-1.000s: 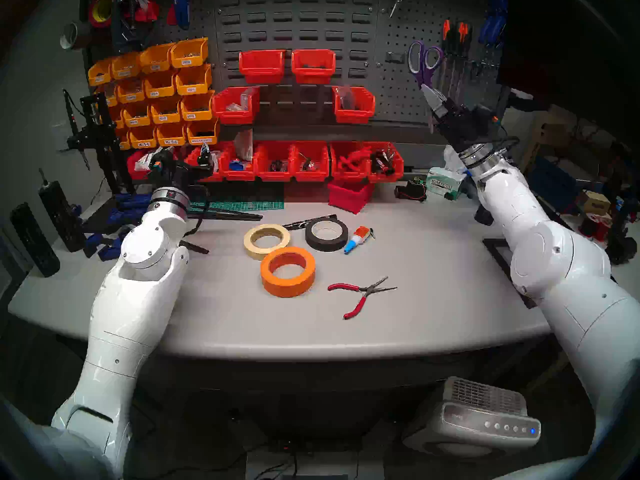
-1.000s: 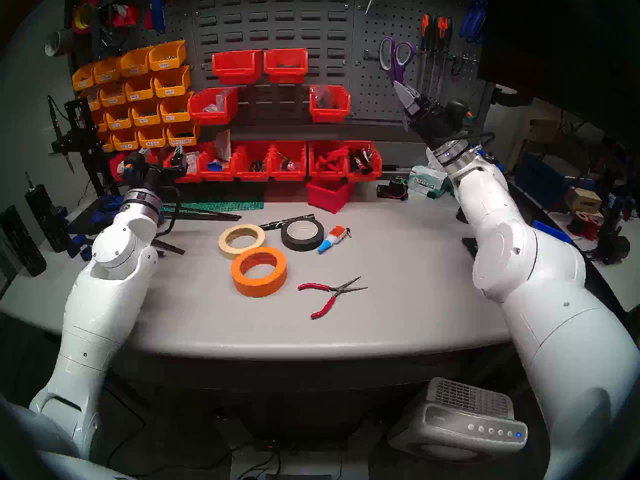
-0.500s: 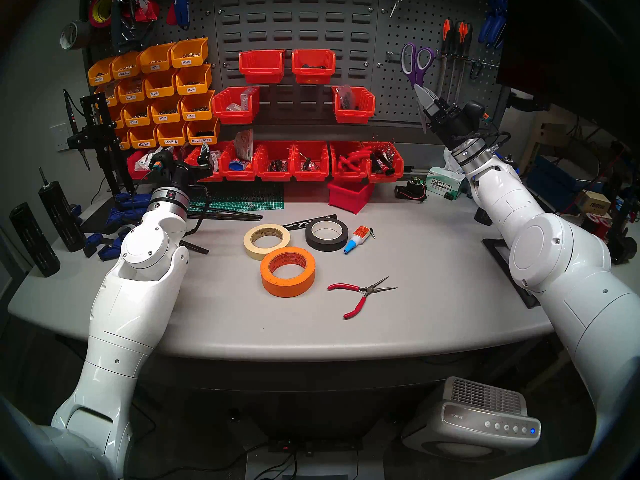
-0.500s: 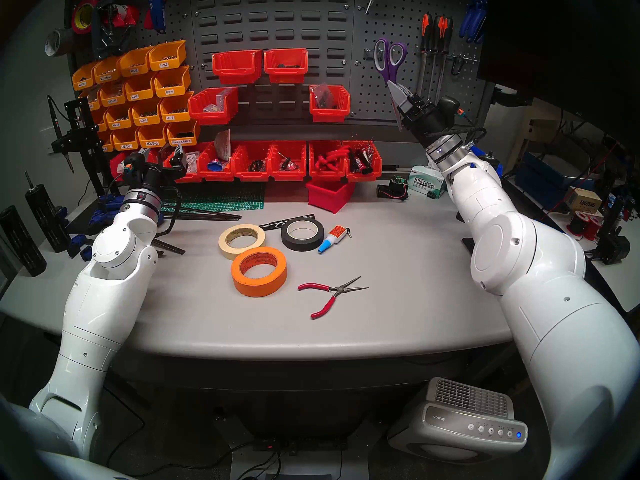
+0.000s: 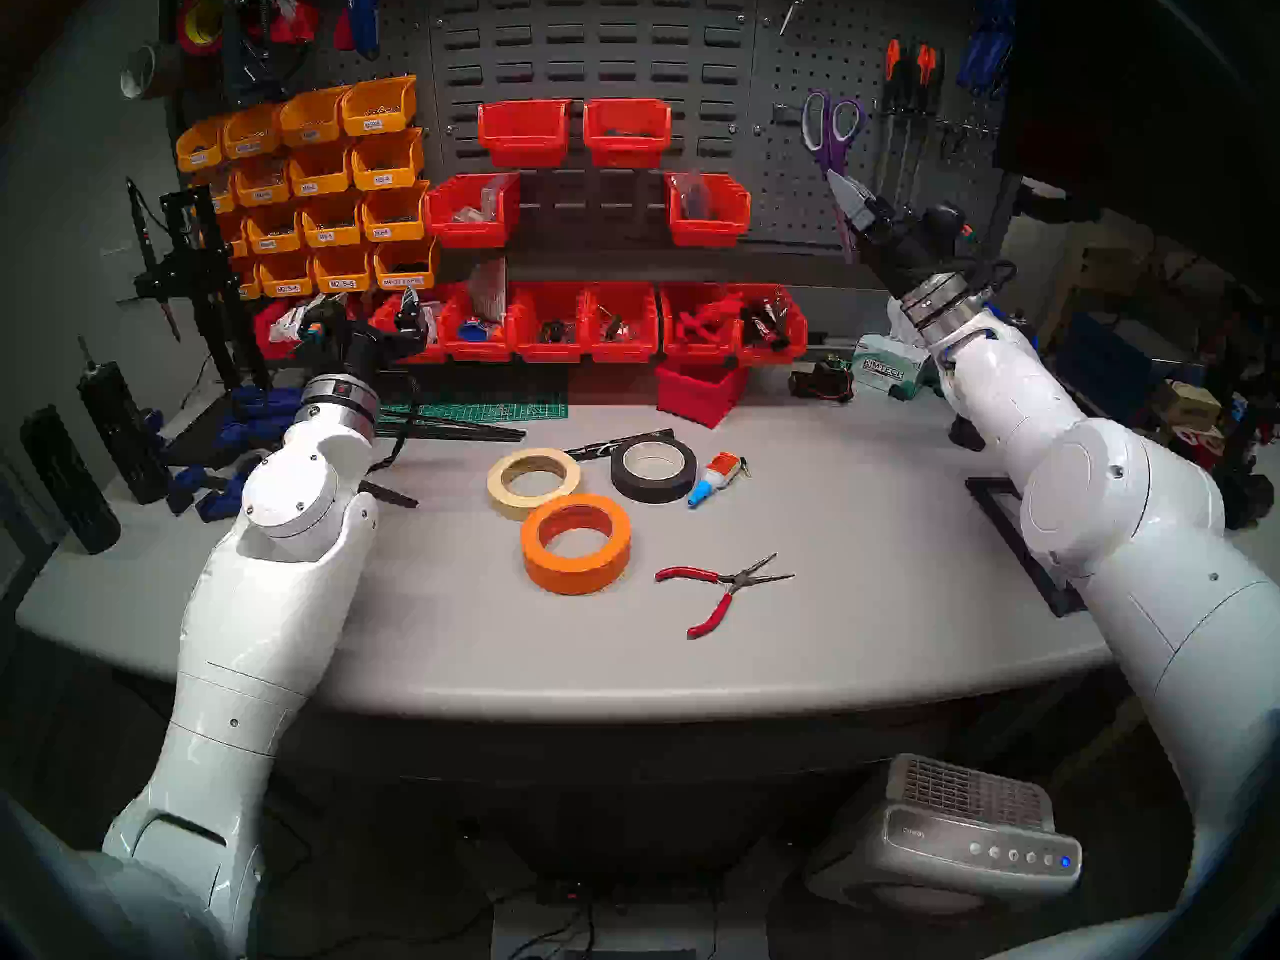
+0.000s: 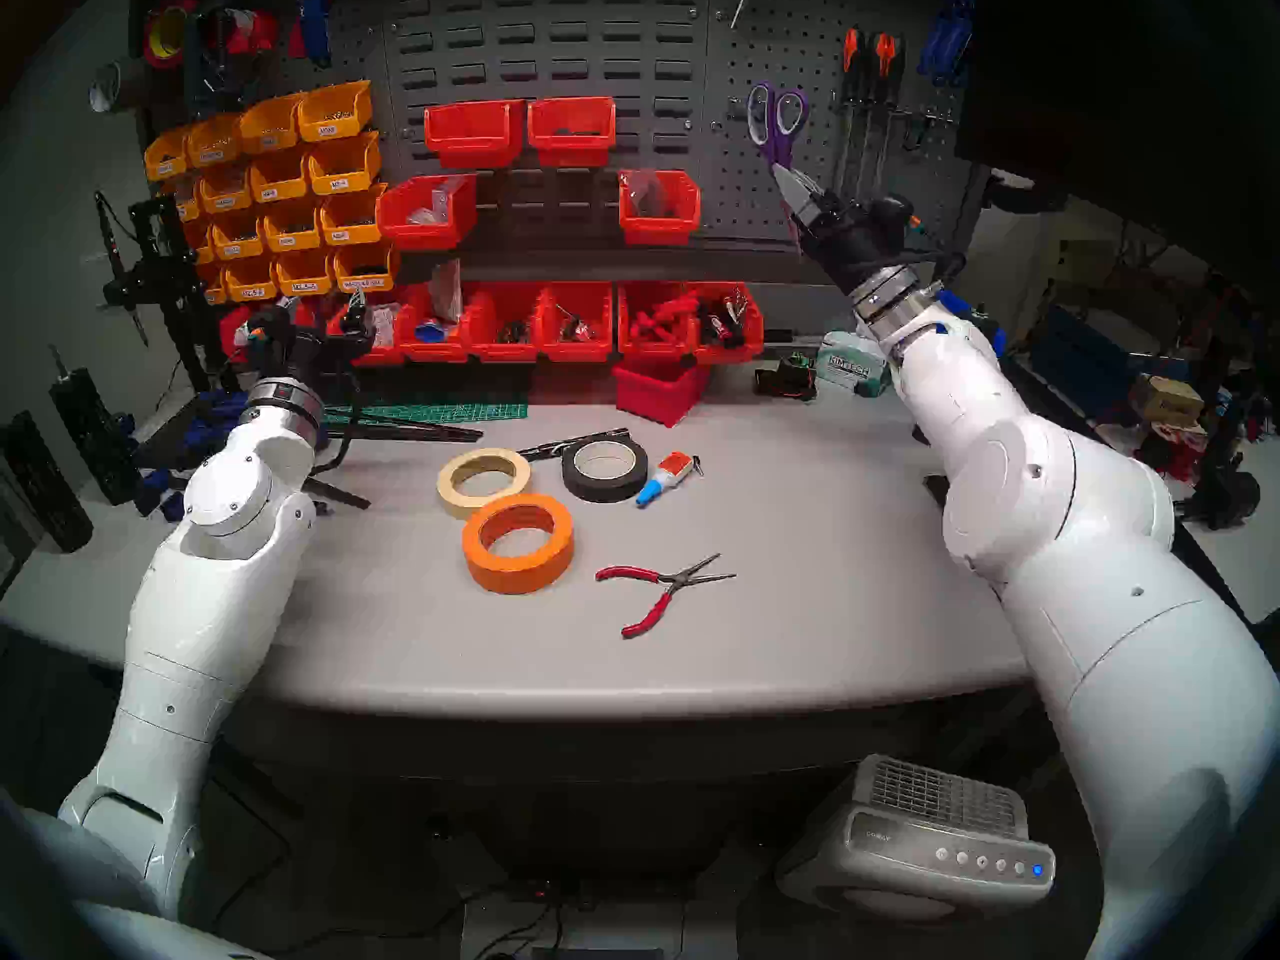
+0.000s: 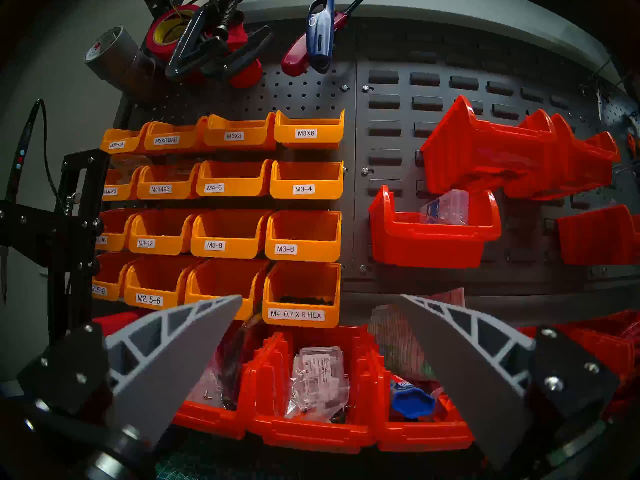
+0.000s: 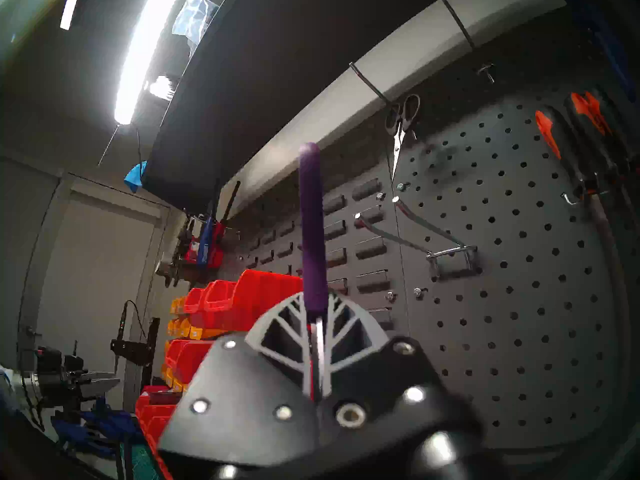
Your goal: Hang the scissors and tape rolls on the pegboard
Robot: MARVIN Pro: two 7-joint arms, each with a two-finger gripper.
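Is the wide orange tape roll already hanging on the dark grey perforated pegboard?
No, the wide orange tape roll lies flat on the grey table, well below the dark grey perforated pegboard.

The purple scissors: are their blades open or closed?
Closed. The scissors have both loops side by side, and the right gripper has its jaws clamped flat on the blades.

Both head views dim and soft, blocky smear across the labels of the orange wall bins (image 5: 312, 176). Fisheye: dark rim all round, curved front edge of the grey tabletop (image 5: 623, 688) bowed. Light falls from above; short soft shadows under the wide orange tape roll (image 5: 576, 543). Left wrist view sharper, bin labels readable. Right wrist view: long ceiling strip light (image 8: 138, 53) blown to white glare at upper left, dark grey perforated pegboard (image 8: 519, 295) dim, near black housing blurred.
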